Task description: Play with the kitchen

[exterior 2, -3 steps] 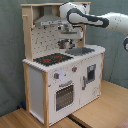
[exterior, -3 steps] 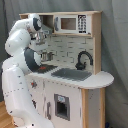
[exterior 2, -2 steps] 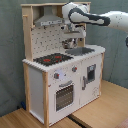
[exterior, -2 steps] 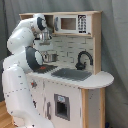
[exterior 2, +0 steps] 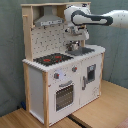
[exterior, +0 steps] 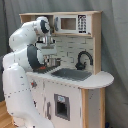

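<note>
Since a second ago my gripper [exterior 2: 75, 43] has lowered slightly toward the sink [exterior 2: 79, 51]; I cannot tell how the fingers stand. One kitchen [exterior 2: 50, 95] stands on the wooden floor [exterior 2: 107, 107], with one red-ringed hob [exterior 2: 52, 59] and one black tap [exterior: 84, 59].

Backdrop: I see a grey curtain [exterior: 116, 45] hanging in soft folds behind everything in the first exterior view; in the second exterior view it reads grey-green.
Floor: I make out light wooden boards [exterior 2: 105, 107] in the second exterior view, with a dark seam between panels.
Light: even and diffuse from where I watch, no hard shadows.
</note>
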Available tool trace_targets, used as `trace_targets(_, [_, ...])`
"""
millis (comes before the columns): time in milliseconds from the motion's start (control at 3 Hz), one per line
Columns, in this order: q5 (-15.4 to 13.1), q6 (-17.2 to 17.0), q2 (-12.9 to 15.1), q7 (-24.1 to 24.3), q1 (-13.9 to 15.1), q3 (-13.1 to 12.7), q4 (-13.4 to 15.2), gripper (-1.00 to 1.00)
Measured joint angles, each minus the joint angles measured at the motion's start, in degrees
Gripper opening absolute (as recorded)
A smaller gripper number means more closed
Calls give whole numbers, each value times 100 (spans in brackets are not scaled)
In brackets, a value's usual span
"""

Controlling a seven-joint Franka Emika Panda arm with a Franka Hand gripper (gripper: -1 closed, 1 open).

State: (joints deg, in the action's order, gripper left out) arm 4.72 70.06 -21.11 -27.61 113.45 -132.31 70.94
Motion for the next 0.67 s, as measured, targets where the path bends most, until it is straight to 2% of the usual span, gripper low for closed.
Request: trace_targets(667, [-409, 282, 560, 514, -311, -2, 903, -100])
